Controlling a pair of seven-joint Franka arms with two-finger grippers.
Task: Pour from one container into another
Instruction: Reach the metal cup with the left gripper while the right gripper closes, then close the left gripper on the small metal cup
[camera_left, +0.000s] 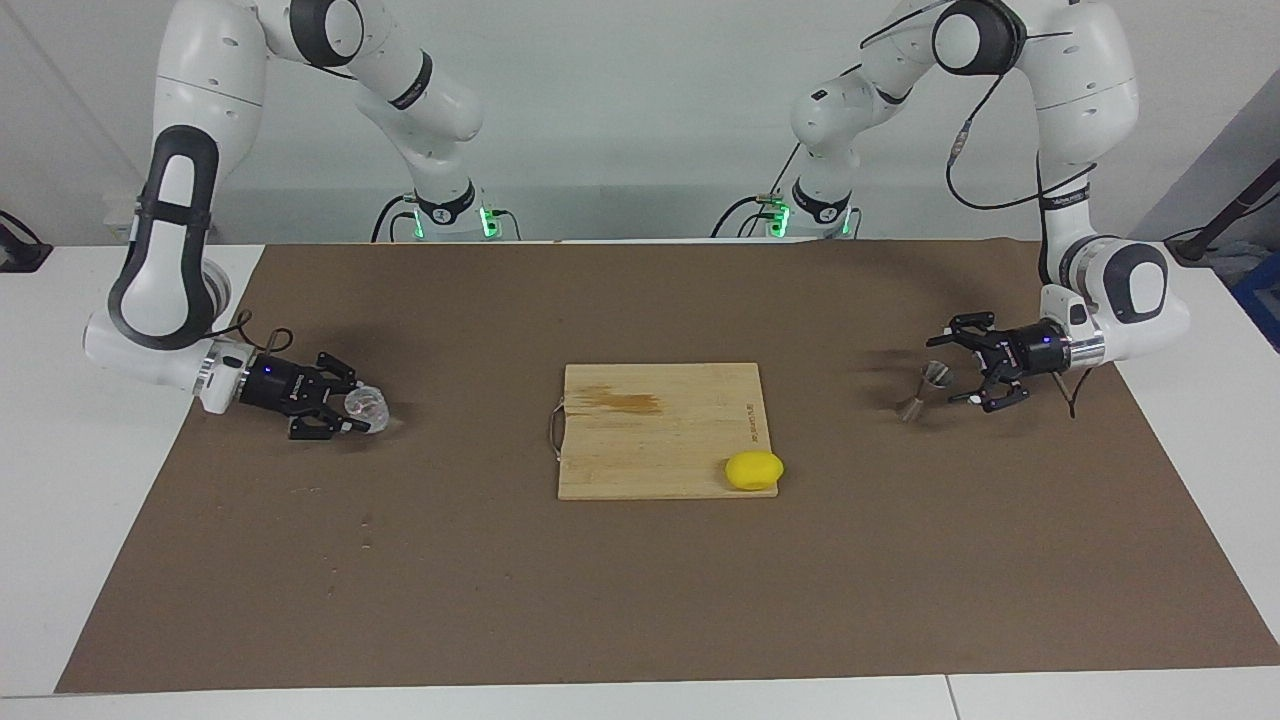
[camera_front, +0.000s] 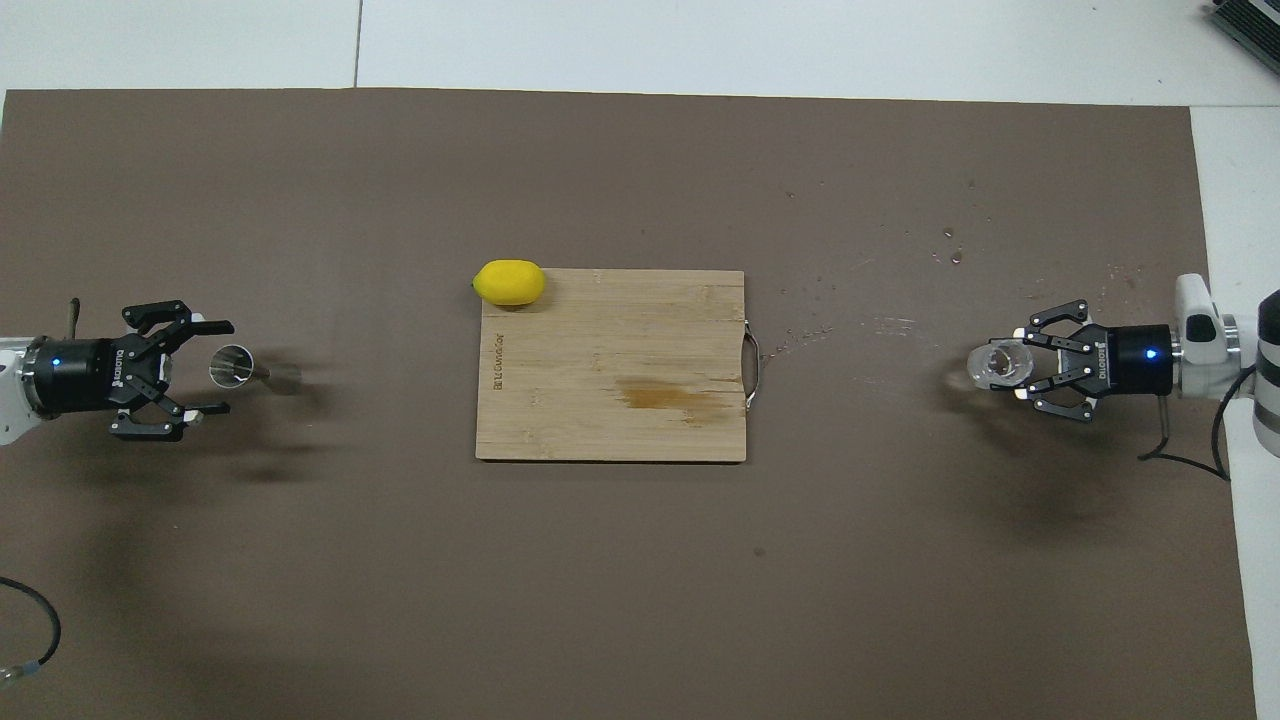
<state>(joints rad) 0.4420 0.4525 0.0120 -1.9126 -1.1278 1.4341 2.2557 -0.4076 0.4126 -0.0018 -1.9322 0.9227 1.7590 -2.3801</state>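
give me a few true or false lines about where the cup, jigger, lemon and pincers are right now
1. The right pincer is shut on the glass cup. True.
2. The left pincer already grips the jigger. False: it is open beside the jigger, which stands upright on the brown mat.
3. The lemon lies in the middle of the cutting board. False: it sits at the board's corner, away from the robots.
4. The board lies between the cup and the jigger. True.
5. The cup is over the jigger, pouring. False: they are at the table's two ends.
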